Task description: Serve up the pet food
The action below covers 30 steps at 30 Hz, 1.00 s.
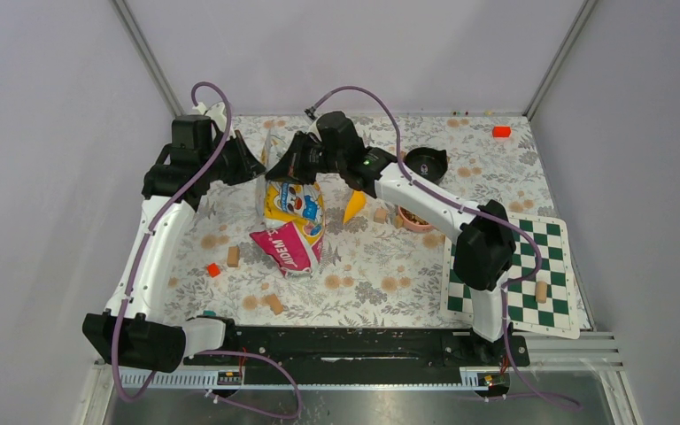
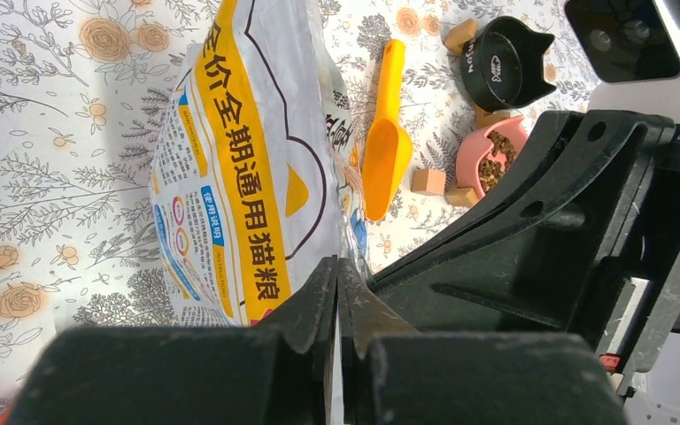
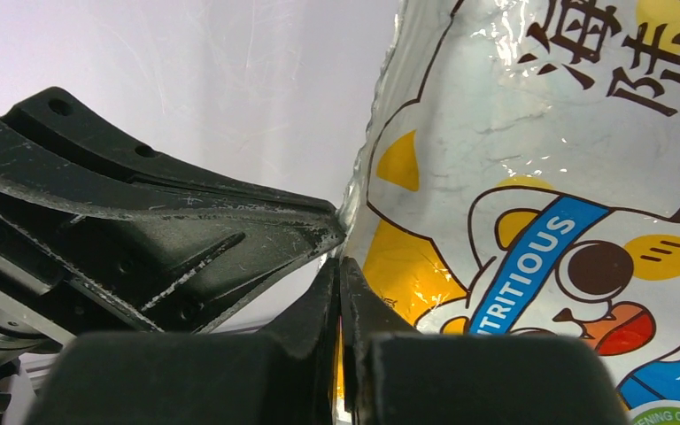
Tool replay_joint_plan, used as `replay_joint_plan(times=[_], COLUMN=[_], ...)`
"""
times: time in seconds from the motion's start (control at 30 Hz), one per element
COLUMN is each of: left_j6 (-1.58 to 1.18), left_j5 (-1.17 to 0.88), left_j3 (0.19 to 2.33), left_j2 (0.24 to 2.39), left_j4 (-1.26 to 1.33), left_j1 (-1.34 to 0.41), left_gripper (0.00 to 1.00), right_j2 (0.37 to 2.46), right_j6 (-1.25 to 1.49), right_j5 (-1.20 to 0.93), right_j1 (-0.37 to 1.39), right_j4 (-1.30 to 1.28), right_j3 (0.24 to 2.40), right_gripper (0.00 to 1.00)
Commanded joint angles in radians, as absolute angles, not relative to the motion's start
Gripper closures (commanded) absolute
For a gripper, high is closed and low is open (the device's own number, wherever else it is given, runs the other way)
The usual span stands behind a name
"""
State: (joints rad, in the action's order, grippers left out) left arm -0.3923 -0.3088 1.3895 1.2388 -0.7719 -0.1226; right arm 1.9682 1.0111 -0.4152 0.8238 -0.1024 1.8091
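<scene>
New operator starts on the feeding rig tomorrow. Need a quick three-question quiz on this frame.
1. True or false: the right gripper holds the yellow scoop.
2. Where does pet food show? A: pink bowl; B: black bowl; C: chessboard mat.
3. What are the left gripper and the right gripper both shut on?
Key:
1. False. The scoop lies on the table beside the bag.
2. A.
3. The bag, pinched at its edge.
</scene>
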Motion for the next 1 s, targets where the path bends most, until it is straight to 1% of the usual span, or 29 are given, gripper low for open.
replay_joint_plan(times=[0.0, 0.07, 0.17, 0.43, 0.5, 0.6, 0.8, 0.97], left_j6=[-0.377, -0.366, -0.345, -0.310, -0.307, -0.303, -0.305, -0.304], left_j5=[-0.271, -0.262, -0.247, -0.172, -0.174, -0.179, -0.184, -0.185], left_j3=[1.416, 1.420, 1.433, 1.455, 1.455, 1.454, 1.456, 1.465], left_j2=[1.226, 1.235, 1.249, 1.253, 1.253, 1.258, 1.259, 1.247], left_j4=[-0.779, -0.793, -0.822, -0.868, -0.869, -0.875, -0.878, -0.871], left_j1=[-0.119, -0.119, -0.120, -0.120, -0.119, -0.120, -0.120, -0.120], left_gripper=[0.96, 0.92, 0.90, 0.90, 0.92, 1.00, 1.00, 1.00], right_j2=[1.931, 1.919, 1.904, 1.870, 1.870, 1.869, 1.861, 1.831], right_j6=[1.016, 1.015, 1.006, 0.958, 0.954, 0.951, 0.949, 0.891], right_j5=[-0.461, -0.463, -0.458, -0.404, -0.402, -0.398, -0.367, -0.306], right_j1=[0.838, 0.837, 0.837, 0.835, 0.836, 0.835, 0.836, 0.835], right_j4=[-0.025, -0.012, -0.010, -0.041, -0.042, -0.043, -0.063, -0.144], right_j3=[1.783, 1.772, 1.759, 1.743, 1.744, 1.743, 1.741, 1.741], right_gripper=[1.00, 1.00, 1.00, 1.00, 1.00, 1.00, 1.00, 1.00])
